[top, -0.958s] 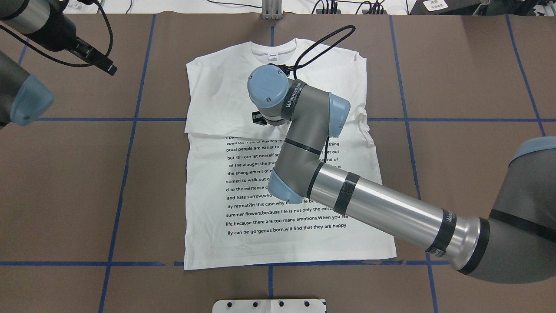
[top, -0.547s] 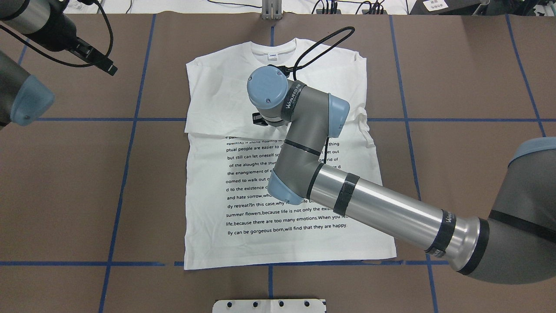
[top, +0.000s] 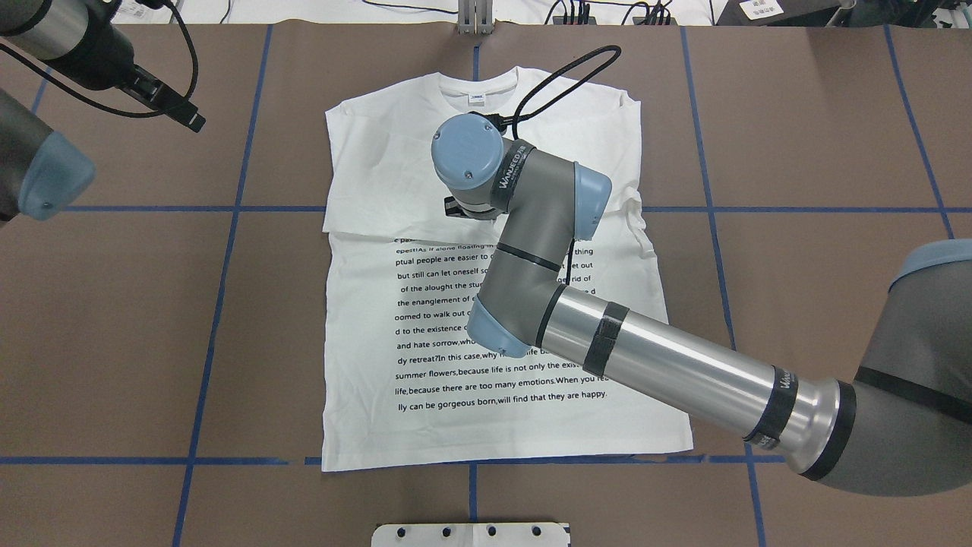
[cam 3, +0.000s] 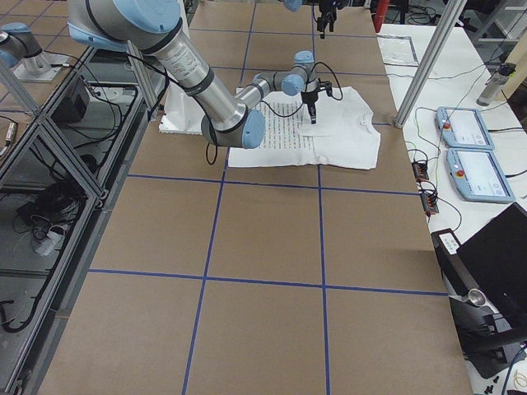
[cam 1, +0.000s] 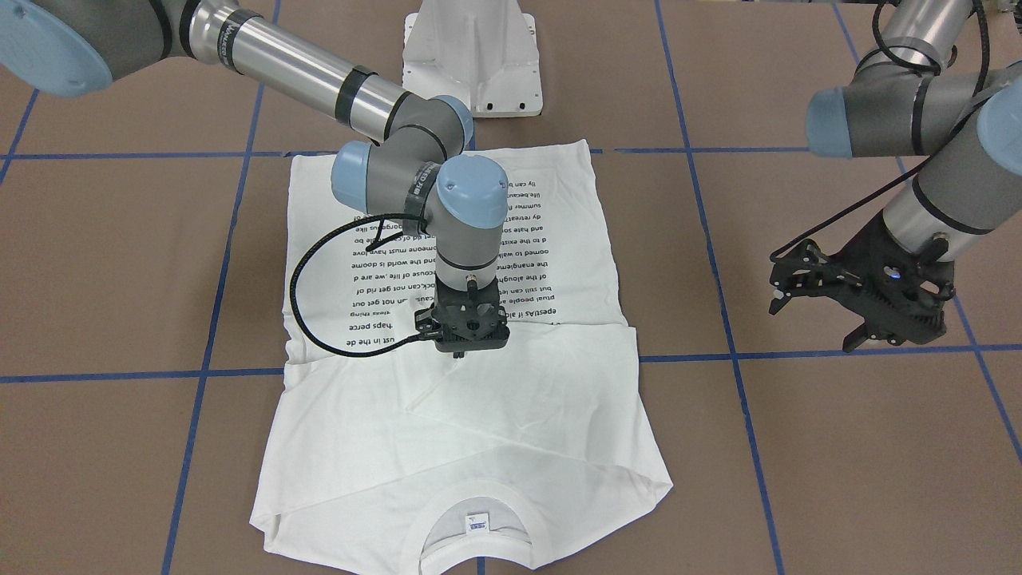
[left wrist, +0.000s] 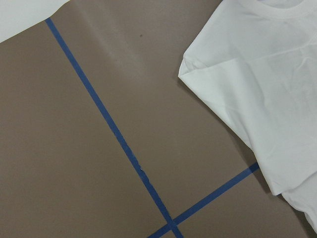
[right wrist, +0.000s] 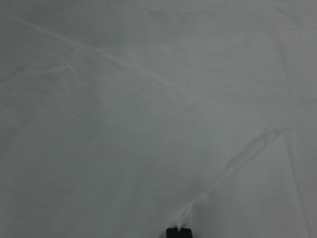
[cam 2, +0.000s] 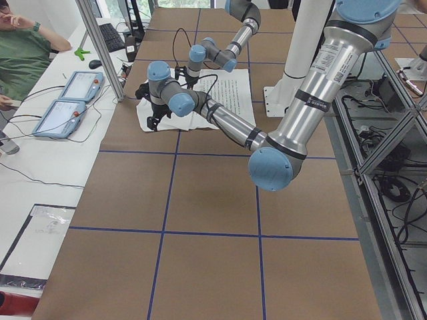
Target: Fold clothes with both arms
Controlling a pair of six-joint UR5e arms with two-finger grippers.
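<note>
Brown table covering [top: 114,319] with blue tape grid [top: 220,304] stretches wide around the spread left gripper [cam 1: 814,319], T-shirt [cam 1: 495,415] edge off to its side; right gripper [cam 1: 463,347] pinches cloth mid-shirt.

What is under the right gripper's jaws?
White T-shirt cloth, puckered where the right gripper pinches it with shut jaws. Folded layers beneath and the table there are covered.

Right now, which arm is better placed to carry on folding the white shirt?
Right. The right tool is down on the T-shirt at the folded edge, seemingly pinching cloth. The left tool hangs open over bare table, off to the shirt's side.
</note>
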